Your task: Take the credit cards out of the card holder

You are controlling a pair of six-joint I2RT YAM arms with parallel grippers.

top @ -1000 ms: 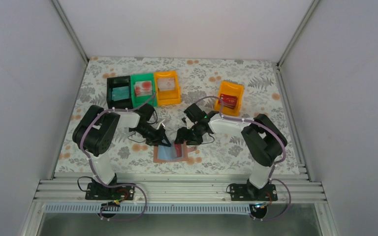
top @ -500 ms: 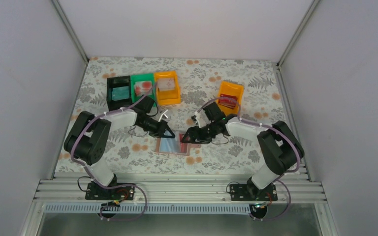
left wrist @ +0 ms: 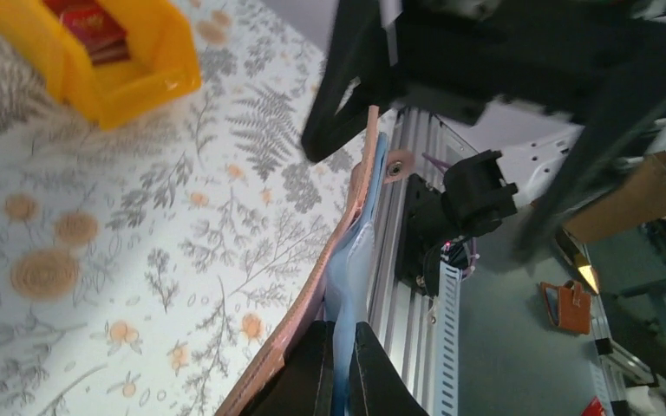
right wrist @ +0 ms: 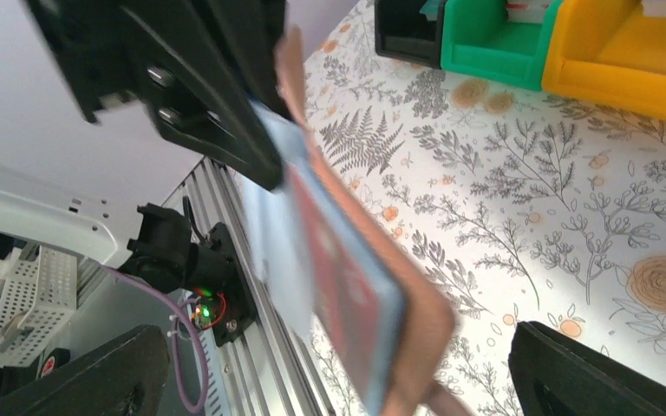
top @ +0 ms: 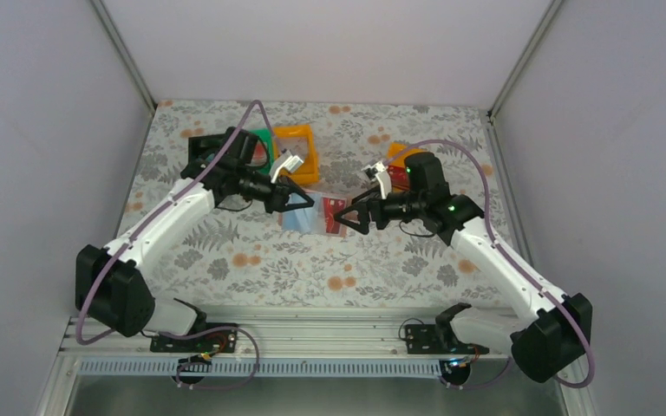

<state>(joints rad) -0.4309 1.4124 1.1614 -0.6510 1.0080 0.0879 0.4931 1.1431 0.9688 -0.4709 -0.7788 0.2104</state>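
Card holder (top: 314, 218) now raised off table (top: 399, 269) toward far edge, left gripper (top: 306, 204) clamping it, right gripper (top: 342, 217) spread wide

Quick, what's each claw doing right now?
Left gripper: closed on the card holder.
Right gripper: open, straddling it.

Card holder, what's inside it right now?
Inside the card holder, a dark red card shows in a pale blue sleeve; any cards behind it are hidden.
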